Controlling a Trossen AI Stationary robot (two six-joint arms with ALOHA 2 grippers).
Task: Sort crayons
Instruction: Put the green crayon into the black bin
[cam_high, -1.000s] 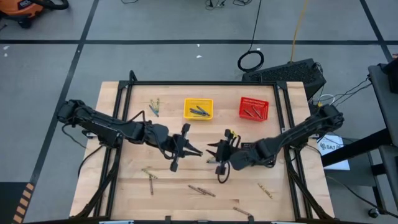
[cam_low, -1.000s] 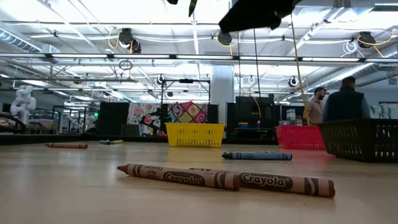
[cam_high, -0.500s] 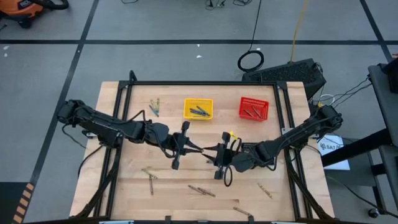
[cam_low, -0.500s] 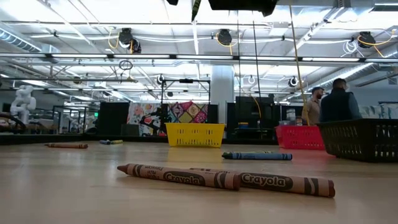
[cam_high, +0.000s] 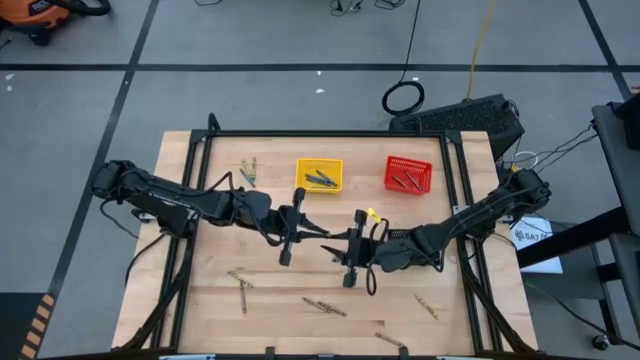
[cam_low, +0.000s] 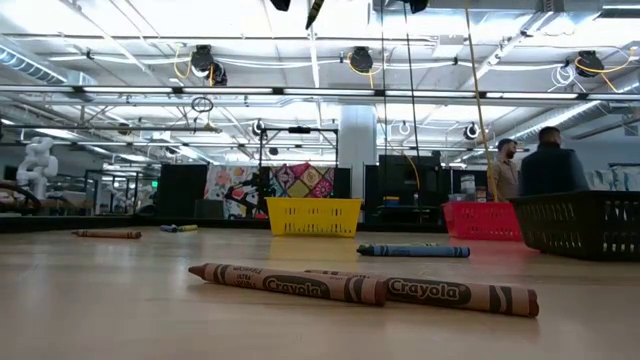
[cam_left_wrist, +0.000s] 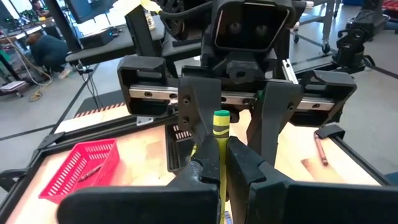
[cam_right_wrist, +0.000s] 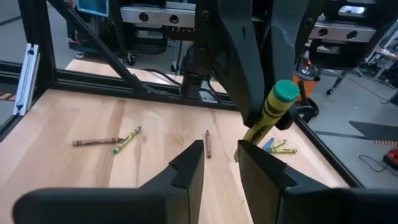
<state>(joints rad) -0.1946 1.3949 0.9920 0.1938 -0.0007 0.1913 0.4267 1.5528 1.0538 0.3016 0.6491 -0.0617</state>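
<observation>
Mid-table, well above the wood, my two grippers face each other tip to tip. My left gripper (cam_high: 325, 237) is shut on a yellow crayon (cam_left_wrist: 221, 134) whose green-tipped end (cam_right_wrist: 285, 91) points up. My right gripper (cam_high: 339, 241) is open; one of its fingers (cam_left_wrist: 196, 109) stands beside the crayon and does not touch it. Other crayons lie flat on the table: a few at the far left (cam_high: 247, 172), brown ones near the front (cam_low: 290, 283) and a blue one (cam_low: 412, 251). Some lie in the yellow basket (cam_high: 319, 175) and the red basket (cam_high: 408, 174). My left gripper pinches the yellow crayon's lower half (cam_left_wrist: 220, 157) between its two fingers. The fingers come nearly level from the table's left and lie across the crayon. The crayon's other half stands up above the fingers, about upright, lifted clear of the table.
A black mesh basket (cam_low: 580, 225) stands at the right in the low view. More crayons lie at the front left (cam_high: 240, 285), front middle (cam_high: 325, 306) and front right (cam_high: 427, 306). A black frame (cam_high: 330, 133) runs round the table. Two people stand far behind the table.
My right gripper has tipped up toward level and drawn in toward the left gripper, so the two now meet tip to tip. Its dark body has risen out of the low view. The left gripper still holds the crayon in the same way.
</observation>
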